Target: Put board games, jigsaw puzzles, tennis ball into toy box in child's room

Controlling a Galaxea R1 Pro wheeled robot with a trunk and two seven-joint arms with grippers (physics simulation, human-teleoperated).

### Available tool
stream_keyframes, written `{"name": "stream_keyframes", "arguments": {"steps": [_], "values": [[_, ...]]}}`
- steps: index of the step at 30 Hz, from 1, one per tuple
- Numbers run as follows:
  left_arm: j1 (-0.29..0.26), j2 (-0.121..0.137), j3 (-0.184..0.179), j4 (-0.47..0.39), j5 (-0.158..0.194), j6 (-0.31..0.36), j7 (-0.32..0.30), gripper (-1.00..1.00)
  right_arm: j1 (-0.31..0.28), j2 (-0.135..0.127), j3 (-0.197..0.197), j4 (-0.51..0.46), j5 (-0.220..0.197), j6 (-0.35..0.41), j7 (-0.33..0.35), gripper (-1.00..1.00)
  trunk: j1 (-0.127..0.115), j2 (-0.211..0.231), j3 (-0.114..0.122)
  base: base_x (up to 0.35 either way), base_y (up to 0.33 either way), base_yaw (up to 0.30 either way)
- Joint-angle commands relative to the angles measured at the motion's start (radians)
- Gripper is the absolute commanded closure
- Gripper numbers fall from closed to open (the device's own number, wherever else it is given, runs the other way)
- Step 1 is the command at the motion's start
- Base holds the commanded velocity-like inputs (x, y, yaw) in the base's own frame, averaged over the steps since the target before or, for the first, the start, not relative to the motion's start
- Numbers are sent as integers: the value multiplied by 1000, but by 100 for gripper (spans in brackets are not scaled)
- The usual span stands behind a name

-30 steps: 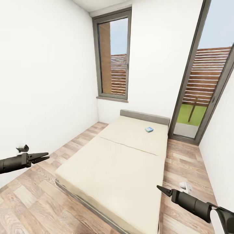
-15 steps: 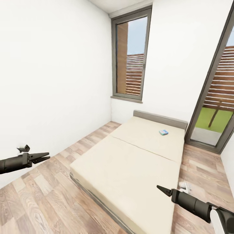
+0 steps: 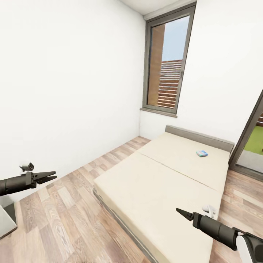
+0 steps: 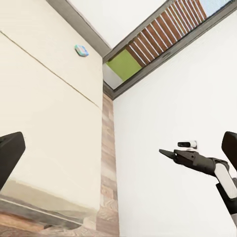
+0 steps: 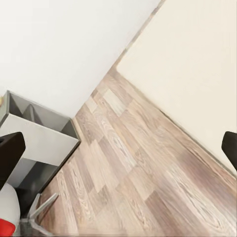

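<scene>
Head view: white-walled room, wood floor [image 3: 69, 215], tall grey-framed window [image 3: 168, 62] on the far wall. Bed [image 3: 160, 190] runs from mid-frame to lower right, two-part beige mattress, low grey headboard [image 3: 199, 136] at the far end. One small blue board game [image 3: 202, 153] lies flat on the far mattress half, near the headboard, well apart from both arms. Left wrist view shows it too [image 4: 81, 50], near the headboard edge.

Left pincer [image 3: 46, 178] hangs at the left edge over the floor, fingers narrowly apart, holding nothing. Right pincer [image 3: 183, 213] hangs low right over the near mattress corner; its tip looks drawn to a point, but the fingers are apart, nothing held. The left wrist view catches the right arm side-on against the white wall, pincer [image 4: 168, 153] likewise pointed.

Right wrist view: floor, bed edge [image 5: 168, 123], and a grey-and-white cabinet [image 5: 39, 138] with open compartments against the wall. Head view has a grey corner of something at the lower left edge; cannot tell what.
</scene>
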Motion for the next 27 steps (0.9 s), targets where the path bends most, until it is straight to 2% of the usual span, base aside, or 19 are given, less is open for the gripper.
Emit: {"name": "stream_keyframes", "arguments": {"steps": [1, 10, 27], "values": [[-1, 0, 0, 0, -1, 11, -4, -100, -1, 0, -1, -1, 1, 5, 4, -100, 1, -2, -2, -95, 0, 291], [-1, 0, 0, 0, -1, 11, -4, -100, -1, 0, -1, -1, 0, 5, 5, -100, 1, -2, -2, -125, 0, 291], [-1, -2, 0, 0, -1, 11, -4, -100, -1, 0, -1, -1, -1, 5, 4, -100, 1, -2, -2, -44, 0, 291]]}}
